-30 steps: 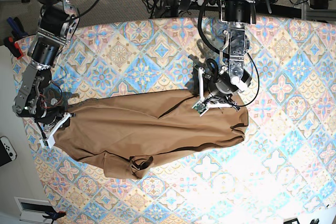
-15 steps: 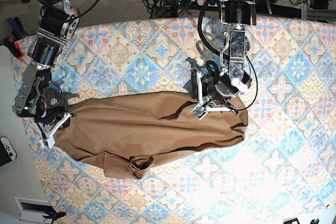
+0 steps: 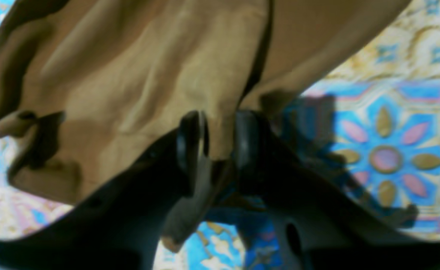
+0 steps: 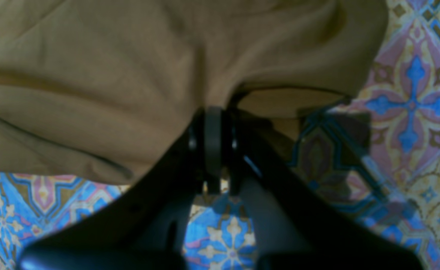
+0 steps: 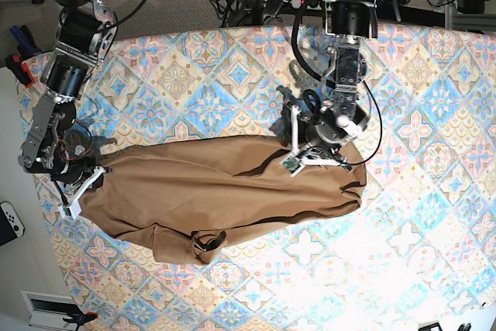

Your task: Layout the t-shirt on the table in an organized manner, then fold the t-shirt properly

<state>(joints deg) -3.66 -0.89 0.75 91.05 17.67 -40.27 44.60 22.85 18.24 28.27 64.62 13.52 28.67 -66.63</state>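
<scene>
Your table (image 5: 434, 215), covered in pastel blue, pink and cream tiles, fills most of the base view. Across its middle lies the tan-brown t-shirt (image 5: 225, 191), stretched into a long bunched band from near the left edge toward the centre-right, with a rumpled flap hanging toward the front edge and a dark fold there.

Your left arm reaches down from the back edge onto the shirt's right end. In the left wrist view, the left gripper (image 3: 214, 138) has its jaws standing slightly apart with a fold of the tan cloth rising between them; the fabric sits in the gap, but you cannot tell whether the black pads (image 3: 189, 142) are actually squeezing it. Bare tile shows just beside the right-hand pad.

Your right arm comes in along the left edge of the table. Its right gripper (image 4: 213, 146) has its fingers pressed together on the edge of the t-shirt, the cloth puckering out from the pinch, and patterned table showing below and to the right.
</scene>
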